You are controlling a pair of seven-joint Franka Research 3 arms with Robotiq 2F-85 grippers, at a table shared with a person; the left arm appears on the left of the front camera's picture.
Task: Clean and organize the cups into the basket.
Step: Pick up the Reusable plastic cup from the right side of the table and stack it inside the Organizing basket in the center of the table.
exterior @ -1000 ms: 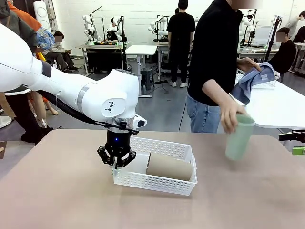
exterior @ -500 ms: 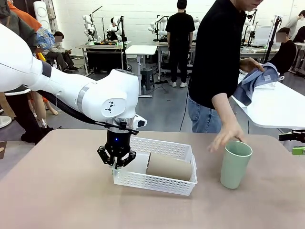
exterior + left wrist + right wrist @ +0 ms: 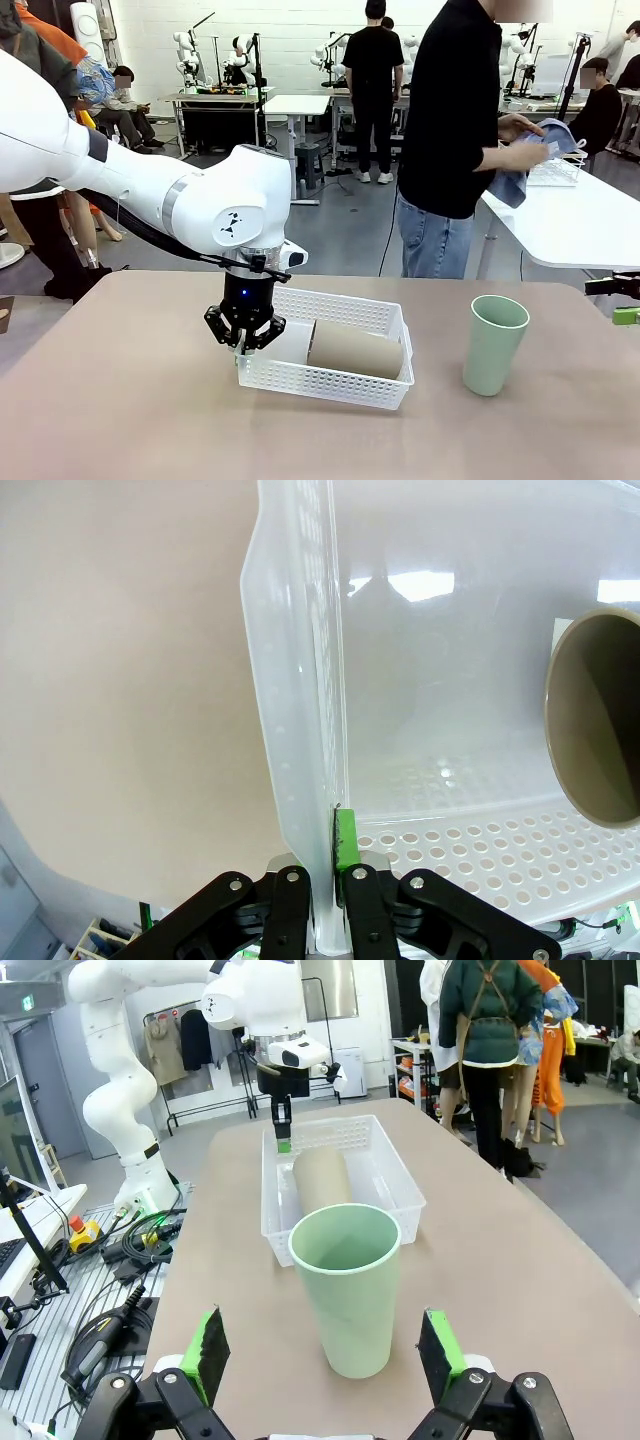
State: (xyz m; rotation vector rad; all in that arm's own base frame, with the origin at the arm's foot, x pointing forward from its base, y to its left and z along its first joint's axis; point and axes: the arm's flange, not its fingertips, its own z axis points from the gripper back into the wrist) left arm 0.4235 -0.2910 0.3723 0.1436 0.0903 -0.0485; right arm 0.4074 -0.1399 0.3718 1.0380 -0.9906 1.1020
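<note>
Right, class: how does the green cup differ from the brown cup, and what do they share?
The green cup is pale mint; the brown cup is tan. The green cup stands upright; the brown cup lies on its side. The green cup sits on the table outside the basket; the brown cup lies inside it. Both are tapered, handleless tumblers.
</note>
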